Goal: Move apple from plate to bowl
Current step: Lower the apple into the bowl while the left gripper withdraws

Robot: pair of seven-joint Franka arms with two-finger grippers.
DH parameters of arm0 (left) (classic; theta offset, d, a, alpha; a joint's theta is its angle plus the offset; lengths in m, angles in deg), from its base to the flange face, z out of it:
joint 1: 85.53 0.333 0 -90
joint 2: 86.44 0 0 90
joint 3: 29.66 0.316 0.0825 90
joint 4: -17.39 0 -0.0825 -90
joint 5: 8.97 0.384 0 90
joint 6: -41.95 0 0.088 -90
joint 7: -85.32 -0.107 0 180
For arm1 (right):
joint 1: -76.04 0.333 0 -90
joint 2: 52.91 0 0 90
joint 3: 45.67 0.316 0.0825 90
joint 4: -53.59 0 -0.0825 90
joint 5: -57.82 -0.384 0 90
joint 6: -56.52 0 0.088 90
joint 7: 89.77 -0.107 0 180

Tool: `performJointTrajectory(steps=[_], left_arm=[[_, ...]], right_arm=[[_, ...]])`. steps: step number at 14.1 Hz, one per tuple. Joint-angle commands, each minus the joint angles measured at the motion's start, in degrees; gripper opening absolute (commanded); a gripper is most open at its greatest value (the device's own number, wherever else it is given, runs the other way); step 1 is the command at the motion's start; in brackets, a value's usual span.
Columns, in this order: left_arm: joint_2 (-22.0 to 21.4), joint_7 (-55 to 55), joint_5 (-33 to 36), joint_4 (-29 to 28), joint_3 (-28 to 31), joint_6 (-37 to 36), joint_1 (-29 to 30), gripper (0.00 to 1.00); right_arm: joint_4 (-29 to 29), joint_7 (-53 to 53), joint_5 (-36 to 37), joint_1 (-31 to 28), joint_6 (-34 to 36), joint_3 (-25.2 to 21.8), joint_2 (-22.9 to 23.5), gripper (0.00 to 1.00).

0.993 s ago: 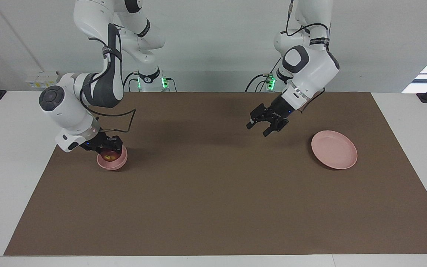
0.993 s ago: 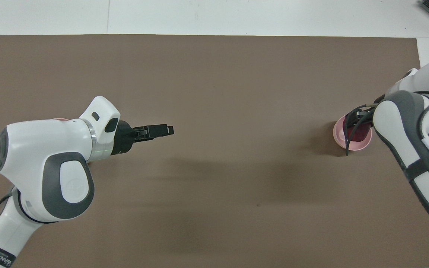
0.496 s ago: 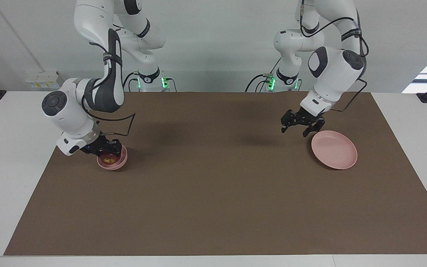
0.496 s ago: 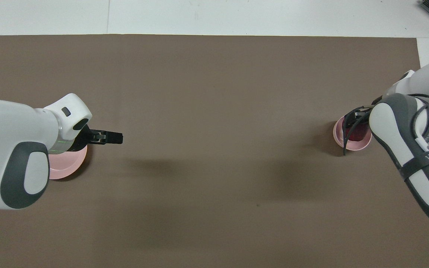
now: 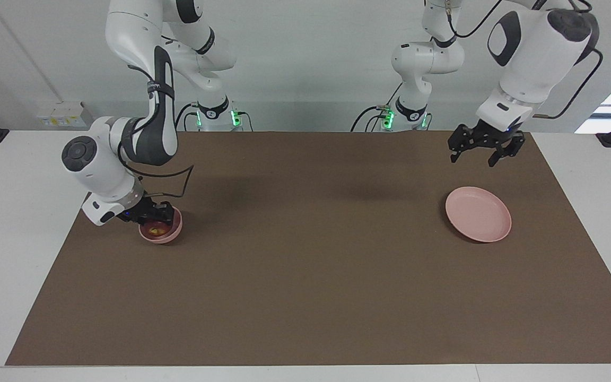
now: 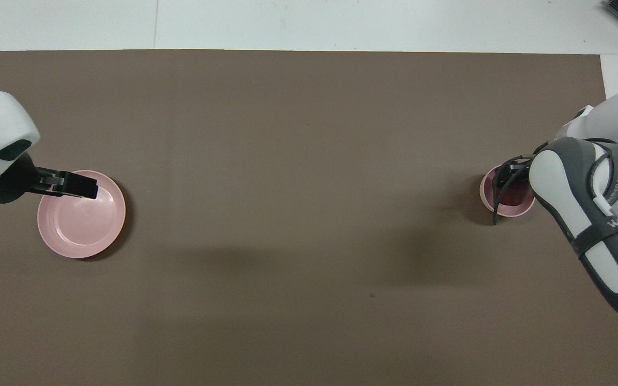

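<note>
White walls back a pale table (image 5: 19, 223) whose middle is covered by a broad brown mat (image 5: 305, 276), with two white robot arms mounted at one long edge. Toward the right arm's end of the table sits the small pink bowl (image 5: 174, 231), and the dark red apple (image 5: 155, 229), a yellowish patch showing on its skin, lies inside it. The right gripper (image 5: 153, 213) is down at the bowl, its fingertips some way apart at the apple; from the overhead view the arm's wrist and a looping black cable cover much of the bowl (image 6: 488, 194), and only a sliver of the apple (image 6: 513, 197) shows. Whether the fingers actually pinch the fruit or merely rest against it cannot be told from either view.

Toward the left arm's end of the table lies the flat pink plate (image 5: 488, 225), with nothing on it. The left gripper (image 5: 479, 154) hangs in the air, raised well clear of the mat, its two fingers spread wide apart and holding nothing. Seen from overhead, this gripper (image 6: 75, 186) overlaps the edge of the plate (image 6: 81, 236), though the facing view shows it high above the surface and touching nothing. Plate and bowl stand well apart, with bare mat between them.
</note>
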Motion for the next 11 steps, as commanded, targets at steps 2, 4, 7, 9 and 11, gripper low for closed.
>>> performJointTrajectory(steps=[2, 4, 7, 9, 11], left_arm=[[5.6, -1.2, 3.2, 18.4, 0.7, -16.1, -0.7, 1.00], [6.9, -1.6, 3.2, 23.4, 1.1, -20.6, -0.6, 1.00], [6.2, -2.0, 3.0, 24.4, 0.6, -23.1, 0.5, 1.00], [4.9, -1.9, 2.6, 23.9, 0.8, -22.6, 0.4, 1.00], [2.9, -1.4, 2.2, 21.7, 1.0, -22.2, 0.6, 1.00]], right_arm=[[-0.6, 1.0, 1.3, -0.8, -1.2, 0.6, -0.1, 0.00], [-0.6, 1.0, 1.2, -0.9, -2.1, 0.6, 0.5, 0.00], [-0.6, 0.0, 1.2, -0.8, -2.1, 0.7, 0.6, 0.00], [-0.6, 0.0, 1.1, -0.7, -2.1, 0.7, 0.8, 0.00], [-0.6, -0.1, 0.9, -0.6, -2.0, 0.7, 0.8, 0.00]])
